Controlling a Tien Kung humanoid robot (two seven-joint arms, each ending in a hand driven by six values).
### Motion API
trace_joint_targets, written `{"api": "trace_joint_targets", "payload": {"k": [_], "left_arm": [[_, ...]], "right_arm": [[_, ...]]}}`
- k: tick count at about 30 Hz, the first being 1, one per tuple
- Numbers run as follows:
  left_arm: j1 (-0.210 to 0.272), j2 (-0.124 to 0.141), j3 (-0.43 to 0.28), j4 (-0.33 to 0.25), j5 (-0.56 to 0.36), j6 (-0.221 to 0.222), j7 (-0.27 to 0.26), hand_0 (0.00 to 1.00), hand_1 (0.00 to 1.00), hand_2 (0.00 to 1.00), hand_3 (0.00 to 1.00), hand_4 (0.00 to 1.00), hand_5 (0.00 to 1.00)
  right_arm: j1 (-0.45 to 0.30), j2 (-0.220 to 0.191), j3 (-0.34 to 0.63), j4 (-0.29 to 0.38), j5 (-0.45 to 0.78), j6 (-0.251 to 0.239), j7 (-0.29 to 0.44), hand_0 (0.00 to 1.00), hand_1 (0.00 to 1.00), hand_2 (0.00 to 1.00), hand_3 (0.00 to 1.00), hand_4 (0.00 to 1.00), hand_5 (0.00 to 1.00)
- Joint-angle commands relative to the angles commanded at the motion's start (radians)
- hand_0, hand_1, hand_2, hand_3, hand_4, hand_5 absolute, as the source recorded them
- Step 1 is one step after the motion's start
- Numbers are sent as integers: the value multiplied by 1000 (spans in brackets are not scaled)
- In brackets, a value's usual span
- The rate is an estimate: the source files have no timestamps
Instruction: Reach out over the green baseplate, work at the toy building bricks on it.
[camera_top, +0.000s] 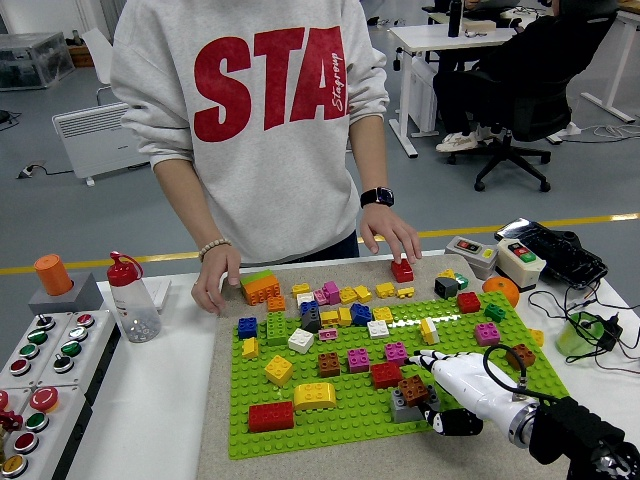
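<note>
Green baseplate, brown brick, white hand.

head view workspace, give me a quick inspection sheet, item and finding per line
surface: white table with a beige mat under the green baseplate.
job's things: many loose toy bricks on the baseplate; brown brick sits on a grey brick at the right hand.
clutter: clear bottle with red cap, button panel, two switch boxes, an orange, glossy black device.
grippers: right hand open at the brown brick; left hand nothing seen.
cables: black cables on the table's right side.
surroundings: person in a grey sweatshirt at the far side, one hand on a red brick, the other hand on the table edge.
</note>
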Motion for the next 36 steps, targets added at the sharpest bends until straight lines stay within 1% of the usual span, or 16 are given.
{"api": "trace_joint_targets", "payload": {"k": [2, 3, 8, 9, 14, 18, 22, 30, 32, 33, 34, 36], "left_arm": [[1, 0, -1, 0, 1, 0, 0, 649, 684, 673, 570, 285, 998], [1, 0, -1, 0, 2, 0, 1, 650, 684, 673, 570, 285, 998], [4, -1, -2, 0, 3, 1, 1, 650, 684, 673, 570, 285, 998], [5, -1, -3, 0, 4, 1, 1, 652, 685, 674, 570, 286, 998], [9, -2, -4, 0, 6, 1, 2, 652, 685, 674, 570, 286, 998], [11, -2, -5, 0, 8, 2, 2, 652, 685, 674, 570, 286, 998], [13, -3, -5, 0, 8, 2, 2, 652, 685, 675, 571, 286, 998], [12, -2, -5, 0, 9, 1, 1, 652, 685, 676, 571, 286, 998], [12, -2, -5, 0, 8, 1, 1, 652, 685, 676, 571, 286, 998], [12, -2, -5, 0, 7, 2, 1, 652, 685, 676, 571, 285, 998], [12, -2, -4, 0, 6, 2, 0, 652, 685, 676, 571, 285, 998], [10, -1, -4, 0, 5, 2, 0, 652, 685, 676, 571, 285, 998]], "right_arm": [[-1, 0, 0, 0, -1, 0, 2, 808, 816, 971, 947, 593, 327], [-2, 0, 1, 0, -1, 0, 3, 924, 877, 986, 964, 629, 332], [-7, -1, 1, 2, 0, 7, 4, 924, 877, 986, 964, 629, 332], [-7, -2, 1, 2, 0, 8, 4, 943, 888, 989, 966, 636, 328], [-14, -7, 0, 8, 0, 18, 0, 943, 888, 989, 966, 636, 328], [-21, -12, 6, 19, -3, 15, 1, 950, 891, 993, 966, 638, 327], [-32, -22, 21, 51, -12, 1, 8, 955, 892, 995, 966, 649, 322], [-53, -41, 64, 116, -31, -10, 14, 955, 892, 996, 967, 657, 327], [-60, -47, 72, 132, -34, -21, 21, 955, 892, 996, 967, 657, 327], [-63, -51, 75, 140, -35, -28, 26, 868, 835, 885, 851, 599, 309], [-67, -53, 77, 146, -36, -35, 31, 868, 835, 885, 851, 599, 309], [-75, -62, 79, 163, -38, -71, 50, 868, 835, 885, 851, 599, 309]]}}
